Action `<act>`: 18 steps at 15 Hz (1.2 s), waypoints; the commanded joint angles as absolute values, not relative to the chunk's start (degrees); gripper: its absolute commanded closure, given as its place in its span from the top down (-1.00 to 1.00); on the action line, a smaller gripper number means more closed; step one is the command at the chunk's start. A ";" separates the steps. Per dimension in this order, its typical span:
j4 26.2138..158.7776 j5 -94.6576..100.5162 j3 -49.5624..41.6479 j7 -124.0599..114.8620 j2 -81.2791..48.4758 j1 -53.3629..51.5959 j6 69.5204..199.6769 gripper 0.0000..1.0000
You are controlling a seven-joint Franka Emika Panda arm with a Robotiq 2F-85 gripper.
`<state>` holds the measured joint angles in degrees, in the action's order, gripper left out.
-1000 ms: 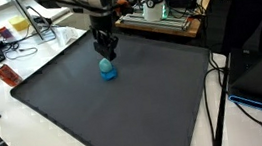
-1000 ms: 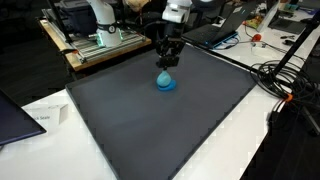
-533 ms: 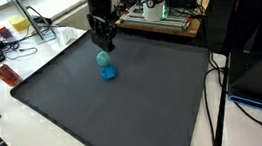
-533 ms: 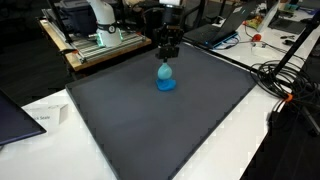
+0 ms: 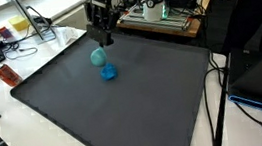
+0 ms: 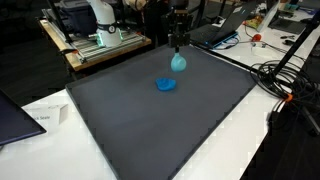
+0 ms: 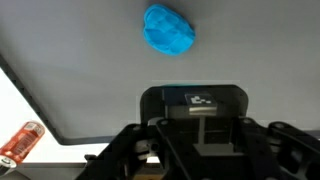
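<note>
My gripper (image 5: 104,36) (image 6: 178,44) hangs above the far part of a dark grey mat (image 5: 126,114) (image 6: 160,130). It is shut on the top of a light teal rounded object (image 5: 98,57) (image 6: 178,62) and holds it clear of the mat. A darker blue lump (image 5: 109,73) (image 6: 166,85) lies on the mat just below and to the near side. In the wrist view the blue lump (image 7: 168,30) lies on the mat ahead of the dark fingers (image 7: 200,128); the held teal object is hidden there.
An orange-red can (image 5: 5,75) (image 7: 20,143) lies on the white table by the mat's edge. Equipment on a wooden bench (image 5: 159,17) (image 6: 100,40) stands behind the mat. Cables (image 6: 285,85) and a dark laptop (image 6: 12,115) lie beside it.
The gripper has risen from the blue lump, lifting the teal object off it. The teal object now hangs higher above the mat, while the blue lump stays put.
</note>
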<state>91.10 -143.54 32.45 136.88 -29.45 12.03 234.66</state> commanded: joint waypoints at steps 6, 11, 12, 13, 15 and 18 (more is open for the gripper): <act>99.77 -143.27 25.30 129.78 -21.63 5.51 226.23 -0.57; 102.41 -137.17 19.23 118.34 -23.28 -2.47 223.60 -0.57; 103.03 -135.17 18.35 115.53 -23.62 -4.03 223.50 -0.57; 103.56 -133.21 17.71 112.66 -24.17 -5.61 223.67 -0.57; 104.42 -128.89 16.65 106.58 -25.41 -8.51 224.41 -0.57; 105.51 -123.22 15.96 98.38 -27.67 -11.88 225.51 -0.57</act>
<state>103.89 -128.41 17.23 105.65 -26.51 -8.66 224.51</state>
